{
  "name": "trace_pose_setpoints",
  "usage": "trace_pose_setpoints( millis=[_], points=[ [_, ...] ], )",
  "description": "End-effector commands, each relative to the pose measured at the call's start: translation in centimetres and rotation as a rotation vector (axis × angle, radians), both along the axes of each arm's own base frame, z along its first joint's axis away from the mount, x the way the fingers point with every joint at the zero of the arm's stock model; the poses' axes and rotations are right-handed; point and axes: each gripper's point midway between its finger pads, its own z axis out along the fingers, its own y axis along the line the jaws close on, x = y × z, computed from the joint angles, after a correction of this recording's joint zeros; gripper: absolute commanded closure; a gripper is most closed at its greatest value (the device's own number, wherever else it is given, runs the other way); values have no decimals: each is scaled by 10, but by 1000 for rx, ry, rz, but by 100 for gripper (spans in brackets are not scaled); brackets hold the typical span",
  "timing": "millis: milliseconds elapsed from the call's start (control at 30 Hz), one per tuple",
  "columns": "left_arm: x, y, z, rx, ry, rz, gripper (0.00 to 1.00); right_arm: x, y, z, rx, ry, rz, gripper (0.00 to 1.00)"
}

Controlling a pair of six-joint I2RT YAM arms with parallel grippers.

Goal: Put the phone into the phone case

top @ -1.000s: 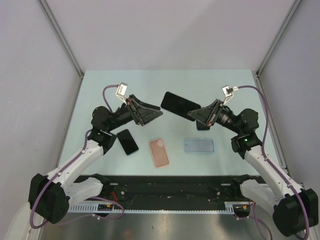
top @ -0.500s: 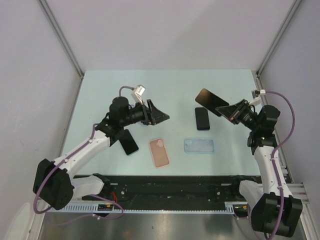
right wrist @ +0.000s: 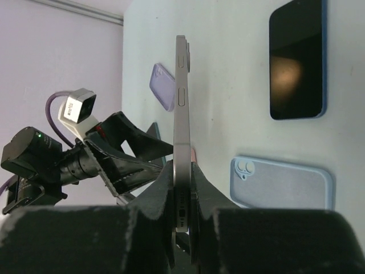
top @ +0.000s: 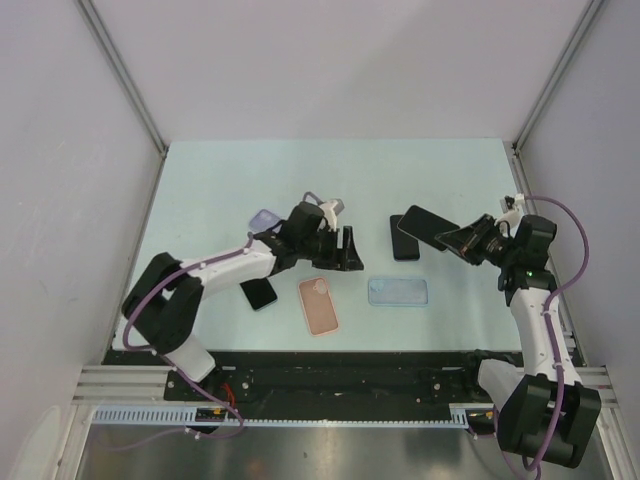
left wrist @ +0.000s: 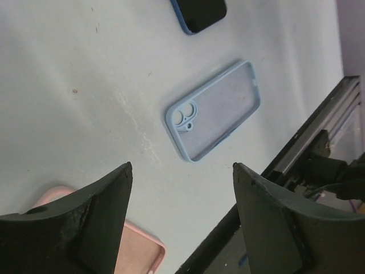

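Phone (top: 421,224): lifted off the table (top: 250,170) at its right side, tilted, pinched at one end.
Blue case (top: 398,291): flat, hollow side up, empty, front centre.
Pink case (top: 319,304): flat, just left of the blue one.
Left fingers (left wrist: 68,228): spread wide, holding nothing, hovering above bare table just right of the pink case's far end.
Right fingers (right wrist: 154,217): clenched on the phone's edge.
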Motion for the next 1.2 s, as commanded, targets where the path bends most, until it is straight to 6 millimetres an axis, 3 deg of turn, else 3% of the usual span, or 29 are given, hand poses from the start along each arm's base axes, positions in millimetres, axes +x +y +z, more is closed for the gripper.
trace_pose_setpoints(
  millis=[0,167,233,267,400,600,700,800,1033,1167],
  points=[
    [0,-16,-20,118,-31,-31,26,0,-3,1,-49,-27,10,100],
    [-3,-30,-48,248,-42,-44,31,-1,-7,-9,-78,2,-9,100],
    [-5,-38,-50,280,-63,-55,32,-1,-7,-11,-83,8,-5,100],
    [-6,-38,-63,333,-64,-54,34,-1,-7,-13,-83,13,-5,100],
    [-16,-55,-74,353,-55,-90,37,-2,-7,-15,-85,13,0,100],
    [-14,-58,-85,401,-63,-75,41,-1,-7,-18,-83,16,-3,100],
    [-6,-50,-92,452,-86,-27,43,-1,-6,-22,-84,23,-1,100],
    [-3,-50,-97,468,-88,-17,50,-2,-6,-25,-88,26,0,100],
    [1,-57,-111,483,-66,-21,78,0,-5,-28,-81,28,4,100],
    [7,-50,-108,497,-80,2,88,1,-3,-30,-84,28,13,100]
  ],
)
